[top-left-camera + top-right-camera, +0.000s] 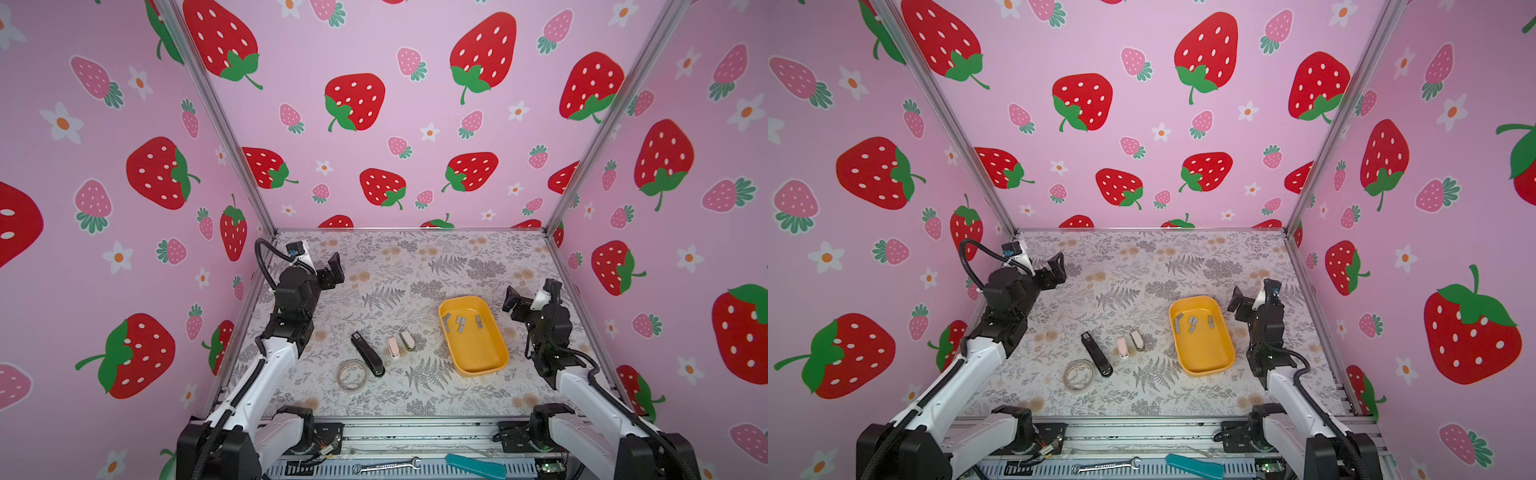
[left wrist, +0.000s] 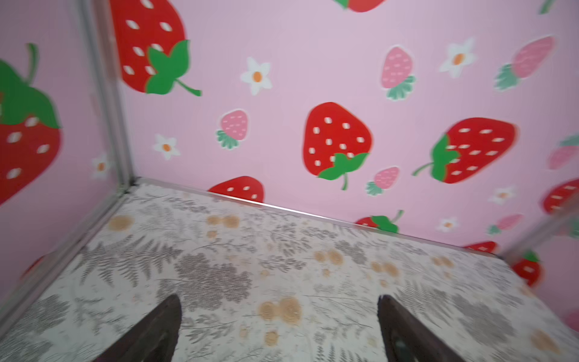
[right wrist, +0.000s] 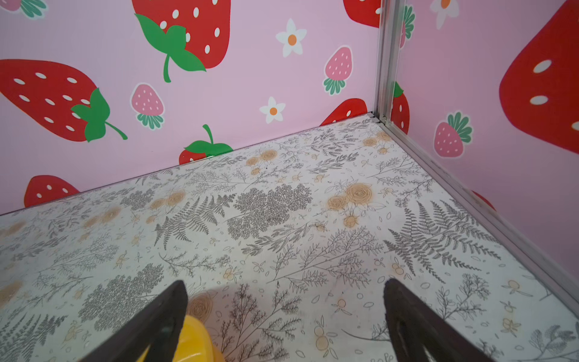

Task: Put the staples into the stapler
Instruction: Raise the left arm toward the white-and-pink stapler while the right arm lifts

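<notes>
Both pairs of jaws wide, empty.
We note the staples [image 1: 461, 321] (grey strips) in the yellow tray [image 1: 478, 353], near the right gripper [image 1: 512, 300]; left gripper [image 1: 334, 269] well apart.

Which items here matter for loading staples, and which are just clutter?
Job: staples, lying in the yellow tray; black stapler; pink mini stapler; beige mini stapler. Target stapler unclear.
Lying about: clear round item; wrench; teal tool.
</notes>
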Tool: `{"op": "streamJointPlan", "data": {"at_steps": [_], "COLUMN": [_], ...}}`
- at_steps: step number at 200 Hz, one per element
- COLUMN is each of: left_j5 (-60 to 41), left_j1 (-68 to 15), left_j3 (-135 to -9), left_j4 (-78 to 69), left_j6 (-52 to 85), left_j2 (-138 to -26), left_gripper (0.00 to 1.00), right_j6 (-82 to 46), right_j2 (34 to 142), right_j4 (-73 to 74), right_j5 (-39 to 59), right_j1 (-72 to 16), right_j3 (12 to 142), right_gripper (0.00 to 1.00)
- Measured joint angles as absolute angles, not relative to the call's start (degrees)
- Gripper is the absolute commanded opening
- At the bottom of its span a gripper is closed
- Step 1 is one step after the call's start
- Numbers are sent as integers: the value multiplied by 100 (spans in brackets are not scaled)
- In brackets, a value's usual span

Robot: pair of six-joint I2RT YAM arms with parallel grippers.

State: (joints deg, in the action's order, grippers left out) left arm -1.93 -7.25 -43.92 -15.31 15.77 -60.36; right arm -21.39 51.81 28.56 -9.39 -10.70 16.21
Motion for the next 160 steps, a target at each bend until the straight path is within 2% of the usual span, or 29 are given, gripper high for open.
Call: {"op": "streamJointPlan", "data": {"at_steps": [12, 50, 85, 105, 140, 160], "left_j5": [-587, -825, -1004, -910, -1527, -2106], "left_j1": [-742, -508, -408, -410, -392, -434], "left_j3": [-4687, -5636, -7019, -7406, -7529, -7550], "left_j4": [-1197, -67, 543, 480, 364, 567], "left_j6": [1741, 2388, 2287, 2097, 749, -349], "left_j2": [-6016, -6200, -6698, -6890, -7345, -7544], "left_gripper": [99, 99, 99, 99, 97, 88], "right_j6": [-2167, -2252, -2250, -2250, -2250, -2250], "right_j2": [4980, 4877, 4965, 4984, 4810, 4685], "right_j4": [2849, 2912, 3094, 3166, 3295, 3306], "right_j5": [-982, -1048, -906, -845, -788, -788], "right_j1": [-1068, -1061, -1061, -1061, -1061, -1061], "right_j3": [1498, 1411, 1352, 1343, 1192, 1120], "right_gripper": [99, 99, 99, 99, 99, 99]}}
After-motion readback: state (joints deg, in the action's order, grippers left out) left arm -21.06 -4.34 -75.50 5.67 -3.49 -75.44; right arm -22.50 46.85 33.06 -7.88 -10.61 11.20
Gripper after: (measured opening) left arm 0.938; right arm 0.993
